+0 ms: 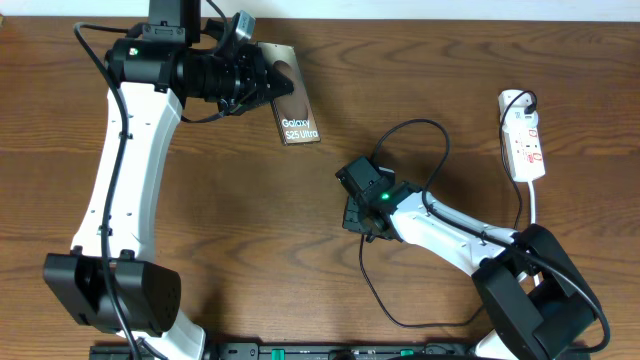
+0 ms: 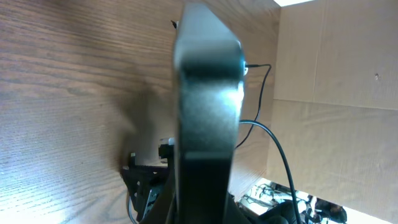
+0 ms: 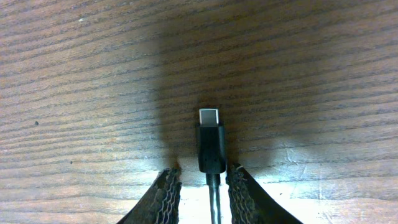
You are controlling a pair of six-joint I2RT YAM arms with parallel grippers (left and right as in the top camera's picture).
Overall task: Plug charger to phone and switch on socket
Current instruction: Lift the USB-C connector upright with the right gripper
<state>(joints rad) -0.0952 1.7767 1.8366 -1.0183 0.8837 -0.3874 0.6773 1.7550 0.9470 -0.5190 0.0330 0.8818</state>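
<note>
Black thin charger cable (image 3: pixel 210 146) is lying inside the released right gripper (image 3: pixel 204 174), untouched. Left gripper (image 1: pixel 263 78) is clenching the slim brownish phone slab (image 1: pixel 298 112).

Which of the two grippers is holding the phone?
The left gripper, at the far side of the table: it is shut on the phone. The right gripper holds no phone; the charger connector lies between its open fingers.

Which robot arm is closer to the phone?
Left. The left fingers hold the phone by the middle of its long side. The right fingers are far off, on either side of the charger plug.
</note>
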